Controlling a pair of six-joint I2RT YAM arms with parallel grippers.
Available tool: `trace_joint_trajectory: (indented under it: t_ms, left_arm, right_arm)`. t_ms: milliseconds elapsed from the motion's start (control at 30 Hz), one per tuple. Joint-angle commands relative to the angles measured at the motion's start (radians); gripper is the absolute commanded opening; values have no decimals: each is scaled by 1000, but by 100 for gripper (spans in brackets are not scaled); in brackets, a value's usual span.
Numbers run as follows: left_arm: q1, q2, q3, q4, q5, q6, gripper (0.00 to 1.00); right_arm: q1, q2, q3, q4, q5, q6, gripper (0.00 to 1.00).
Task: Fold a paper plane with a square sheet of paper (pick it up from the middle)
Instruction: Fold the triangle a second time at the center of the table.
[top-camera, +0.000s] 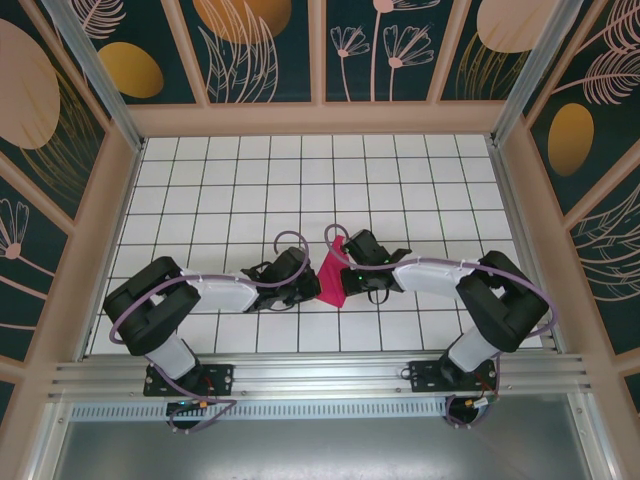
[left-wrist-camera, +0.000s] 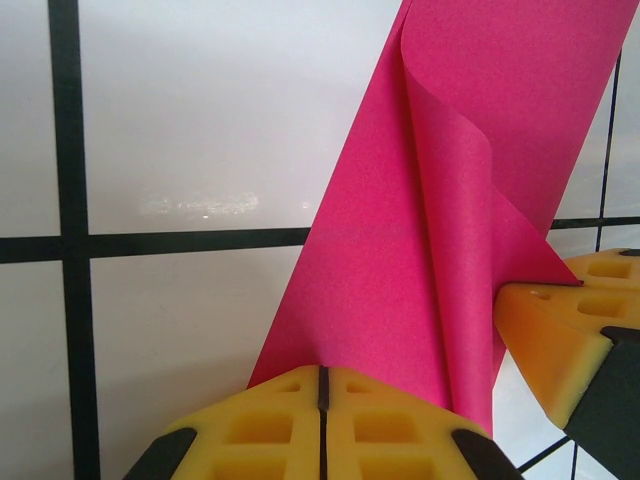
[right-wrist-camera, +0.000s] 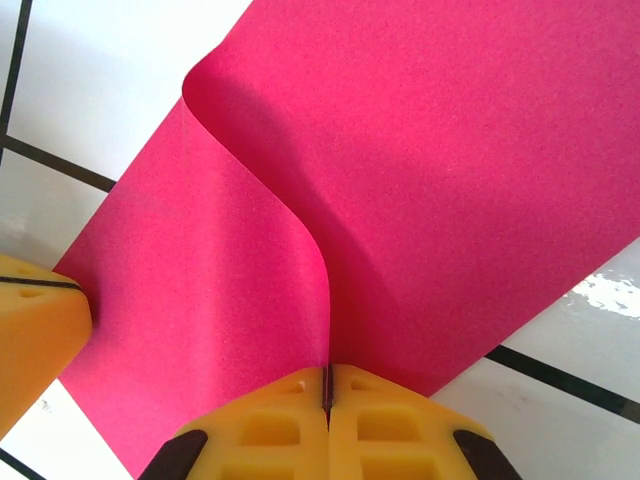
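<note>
Right jaws are clamped tight on the square sheet of paper (top-camera: 333, 278); left jaws are shut on top of it. In the left wrist view the left yellow pads (left-wrist-camera: 270, 425) meet along a thin dark seam, with the sheet flat under their tips. The right wrist view shows the right yellow pads (right-wrist-camera: 385, 420) closed on an edge of the sheet. Each wrist view also catches the other arm's pad touching the paper at the side of the frame.

The sheet is plain magenta-pink with a matte surface. One layer curls over the other in a soft rounded roll rather than a pressed crease, and a shadow lies in the hollow of that curl. Whether the paper lies on the bench (top-camera: 250, 180) or hangs just above it cannot be told.

From above, the sheet shows as a small narrow pink shape between the two wrist heads, near the middle of the bench and toward its near side. The left arm (top-camera: 215, 292) and right arm (top-camera: 430, 275) bend inward toward each other and hide part of it.

The bench is white with a black grid. Purple cables (top-camera: 290, 240) loop over the arms. Dark teal wall panels (top-camera: 260, 50) with plant and orange shapes stand around it, and a metal rail (top-camera: 320, 375) runs along the near edge.
</note>
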Motion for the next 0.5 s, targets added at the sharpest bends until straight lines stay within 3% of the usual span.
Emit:
trace_joint_trajectory:
  t_ms: [0,200,467]
  left_arm:
    - [0,27,8,-68,-2,19,8]
    - [0,-11,39,-78,-5,25,12]
    - [2,-133,84,-47,-97,9,18]
  right_arm:
    - [-2,6,22,-8,3,-9,1]
    - [-1,38,2,-10,7,-8,1]
    - [-2,31,-10,5,-6,-16,1]
